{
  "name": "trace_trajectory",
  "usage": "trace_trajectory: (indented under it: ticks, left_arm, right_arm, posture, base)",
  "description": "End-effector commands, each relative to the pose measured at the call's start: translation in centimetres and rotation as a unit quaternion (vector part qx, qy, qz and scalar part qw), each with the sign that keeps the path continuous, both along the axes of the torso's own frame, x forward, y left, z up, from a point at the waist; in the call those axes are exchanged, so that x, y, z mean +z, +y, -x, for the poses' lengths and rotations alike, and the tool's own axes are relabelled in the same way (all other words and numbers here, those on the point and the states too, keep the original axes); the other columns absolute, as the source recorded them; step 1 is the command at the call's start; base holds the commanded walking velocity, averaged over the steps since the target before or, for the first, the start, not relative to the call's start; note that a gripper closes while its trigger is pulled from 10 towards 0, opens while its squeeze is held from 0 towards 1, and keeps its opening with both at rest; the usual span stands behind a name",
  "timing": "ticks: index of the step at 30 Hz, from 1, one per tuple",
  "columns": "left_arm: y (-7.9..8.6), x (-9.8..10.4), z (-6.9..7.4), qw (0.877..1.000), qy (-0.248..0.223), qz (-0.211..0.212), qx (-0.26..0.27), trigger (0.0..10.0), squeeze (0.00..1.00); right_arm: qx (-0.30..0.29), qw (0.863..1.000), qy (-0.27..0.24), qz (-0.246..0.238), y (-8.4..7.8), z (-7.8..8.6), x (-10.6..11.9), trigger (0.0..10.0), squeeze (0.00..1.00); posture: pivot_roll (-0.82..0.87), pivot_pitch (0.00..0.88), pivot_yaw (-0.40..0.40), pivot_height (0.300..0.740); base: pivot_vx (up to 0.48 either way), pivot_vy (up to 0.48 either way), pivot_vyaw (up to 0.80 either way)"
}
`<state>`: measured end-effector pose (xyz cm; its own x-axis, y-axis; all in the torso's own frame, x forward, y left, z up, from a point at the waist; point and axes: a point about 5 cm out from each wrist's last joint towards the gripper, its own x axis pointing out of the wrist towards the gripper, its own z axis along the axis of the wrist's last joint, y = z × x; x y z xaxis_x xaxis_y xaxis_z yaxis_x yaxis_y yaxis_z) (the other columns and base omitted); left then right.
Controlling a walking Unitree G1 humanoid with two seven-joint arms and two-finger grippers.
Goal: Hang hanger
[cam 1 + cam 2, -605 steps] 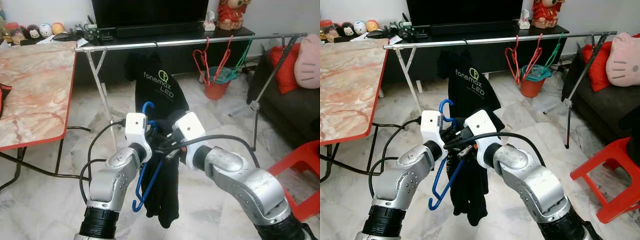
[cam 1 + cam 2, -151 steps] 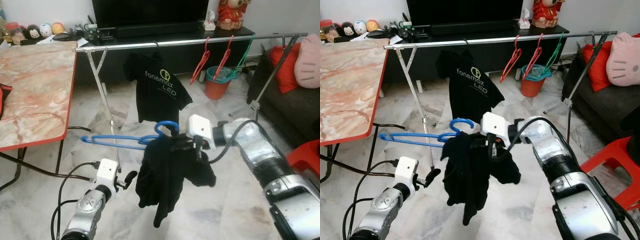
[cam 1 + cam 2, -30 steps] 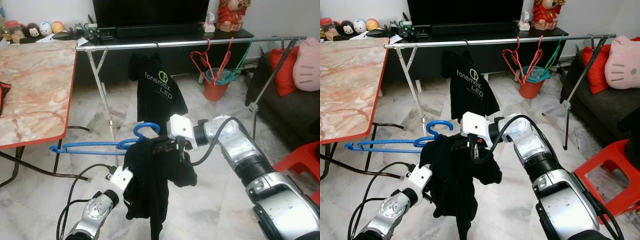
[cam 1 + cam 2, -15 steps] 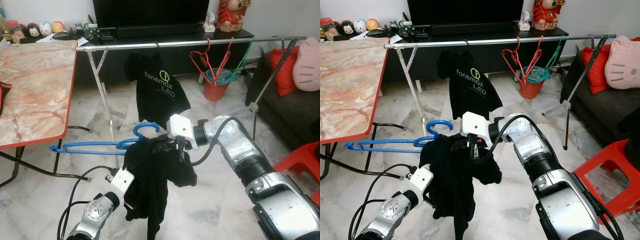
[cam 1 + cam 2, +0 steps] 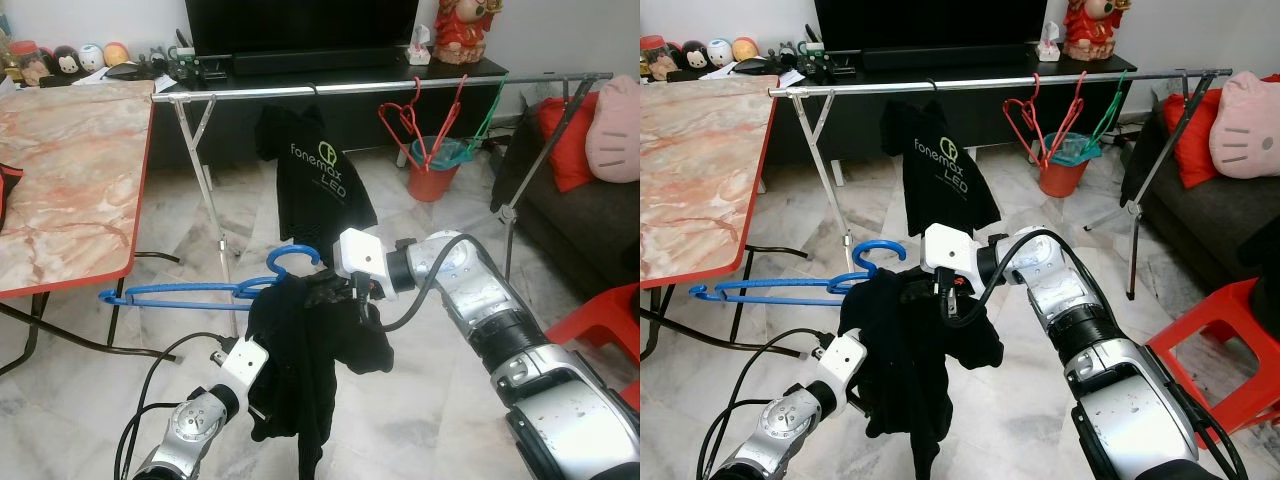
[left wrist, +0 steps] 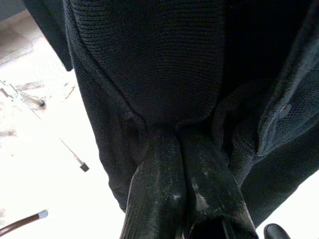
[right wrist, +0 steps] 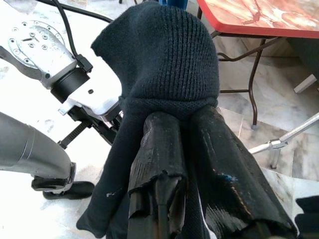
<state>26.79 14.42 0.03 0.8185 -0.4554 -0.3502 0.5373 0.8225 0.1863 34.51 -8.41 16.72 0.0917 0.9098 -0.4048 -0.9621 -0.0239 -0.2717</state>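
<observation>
Hanging in mid-air in front of the robot, the blue hanger point(image 5: 200, 292) lies nearly level, its long arm pointing toward the robot's left and its hook point(image 5: 293, 260) curled upward beside the right arm's white wrist housing. A black knitted garment point(image 5: 300, 360) is bunched over the end of the hanger nearest the right arm and droops down toward the pale marble floor point(image 5: 420, 420). The right end effector point(image 7: 179, 129) is pressed together on a fold of this garment at the top of the bundle; the wrist view shows its two black fingers point(image 7: 159, 149) side by side with the knit pinched and draped over their tips. The left end effector point(image 6: 174, 132) reaches up from below and is likewise closed on the lower part of the same garment, its fingers point(image 6: 154, 174) touching each other with cloth gathered at their tips. Behind, well apart from the held hanger, a metal clothes rail point(image 5: 380, 85) spans the room in front of a dark TV cabinet point(image 5: 350, 65); a black printed T-shirt point(image 5: 320, 170) hangs from it, and further along red hangers point(image 5: 405, 125) and a green hanger point(image 5: 488, 108). A marble-patterned worktop point(image 5: 60, 180) with a red edge stands on the robot's left.
</observation>
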Motion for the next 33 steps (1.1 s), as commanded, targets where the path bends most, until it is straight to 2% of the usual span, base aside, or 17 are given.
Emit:
trace_trajectory:
  ticks: [1, 12, 15, 24, 27, 28, 29, 30, 31, 32, 33]
  left_arm:
    - [0.2, -0.5, 0.3, 1.000, 0.015, -0.007, 0.001, 0.0, 0.00]
    - [0.2, -0.6, 0.4, 1.000, 0.019, -0.012, 0.000, 0.0, 0.00]
    - [3.3, -0.7, -0.4, 0.987, 0.005, -0.093, 0.128, 0.0, 0.00]
    - [3.2, -0.8, -0.5, 0.987, 0.006, -0.093, 0.128, 0.0, 0.00]
    - [3.2, -1.2, -0.3, 0.984, 0.016, -0.112, 0.137, 0.0, 0.00]
    - [3.3, -1.6, -0.1, 0.983, 0.031, -0.121, 0.138, 0.7, 0.00]
    - [3.3, -1.7, -0.1, 0.982, 0.034, -0.123, 0.138, 0.7, 0.00]
    - [3.3, -1.8, 0.1, 0.982, 0.041, -0.124, 0.135, 8.9, 0.00]
    - [3.2, -1.9, 0.2, 0.982, 0.045, -0.125, 0.134, 8.9, 0.00]
    - [3.2, -2.2, 0.4, 0.982, 0.055, -0.126, 0.132, 10.0, 0.00]
    - [3.2, -2.4, 0.5, 0.982, 0.061, -0.126, 0.131, 10.0, 0.00]
  right_arm:
    - [-0.001, 1.000, -0.023, -0.016, 0.1, -0.3, 1.3, 0.0, 0.00]
    - [-0.001, 1.000, -0.023, -0.015, 0.1, -0.3, 1.3, 0.0, 0.00]
    - [0.005, 0.995, 0.000, 0.097, -3.5, 1.0, -2.5, 0.0, 0.00]
    - [0.005, 0.995, 0.002, 0.095, -3.4, 1.1, -2.6, 0.0, 0.00]
    - [0.009, 0.995, -0.001, 0.096, -3.6, 1.2, -2.6, 0.0, 0.00]
    - [0.010, 0.995, -0.002, 0.095, -3.6, 1.2, -2.5, 0.0, 0.00]
    - [0.010, 0.996, -0.002, 0.094, -3.7, 1.2, -2.5, 0.0, 0.00]
    - [0.009, 0.996, -0.003, 0.092, -3.7, 1.2, -2.4, 0.0, 0.00]
    - [0.009, 0.996, -0.003, 0.091, -3.7, 1.2, -2.4, 0.0, 0.00]
    - [0.007, 0.997, -0.005, 0.081, -3.8, 1.2, -2.2, 0.0, 0.00]
    - [0.005, 0.997, -0.005, 0.074, -3.8, 1.1, -2.0, 0.0, 0.00]
  posture:
    - [-0.01, 0.000, -0.044, 0.740]
    - [-0.01, 0.000, -0.044, 0.740]
    - [-0.02, 0.000, -0.034, 0.740]
    - [-0.01, 0.000, -0.038, 0.740]
    - [-0.01, 0.000, -0.039, 0.740]
    - [-0.01, 0.000, -0.039, 0.740]
    - [-0.01, 0.000, -0.040, 0.740]
    - [-0.01, 0.000, -0.040, 0.740]
    - [-0.01, 0.000, -0.040, 0.740]
    - [-0.01, 0.000, -0.040, 0.740]
    - [-0.01, 0.000, -0.040, 0.740]
  base:
    - [0.000, 0.000, 0.00]
    - [0.000, 0.000, 0.00]
    - [0.000, 0.000, 0.00]
    - [0.000, 0.000, 0.00]
    - [0.000, 0.000, 0.00]
    - [0.000, 0.000, 0.00]
    - [0.000, 0.000, 0.00]
    - [0.000, 0.000, 0.00]
    - [0.000, 0.000, 0.00]
    - [0.000, 0.000, 0.00]
    - [0.000, 0.000, 0.00]
